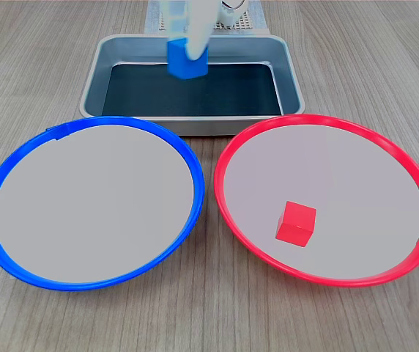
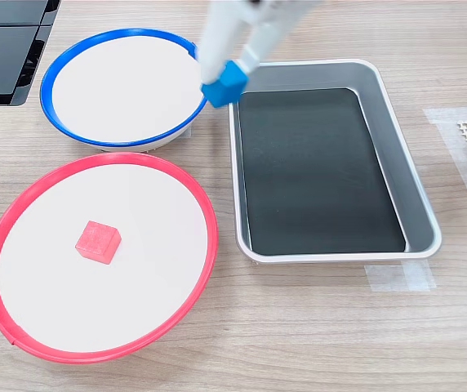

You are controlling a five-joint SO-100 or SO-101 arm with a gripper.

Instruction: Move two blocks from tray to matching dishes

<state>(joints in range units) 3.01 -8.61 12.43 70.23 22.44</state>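
Jaws clamped on the blue block [image 2: 227,82], lifted clear of the tray [image 2: 417,214], near the blue-rimmed dish [image 2: 62,69]. Red block [image 2: 98,242] sits in the red-rimmed dish [image 2: 206,253]. Risk: grip looks off-centre, so the block could slip and fall short onto the surface.

Pale, white-bluish arm reaching down from the top edge in both exterior views, blurred in each. Gripper [image 1: 187,57] closed around a small bright blue cube [image 1: 186,60], carried in the air. In the second exterior view, two pale fingers [image 2: 217,41] slanting down from upper right to lower left, converging on the cube [image 2: 227,82] at the gripper [image 2: 227,77] tip. In the first exterior view, one finger [image 1: 198,33] crossing in front of the cube's upper face. Wrist and upper joints cut off by the frame; probably tilted rather than vertical.
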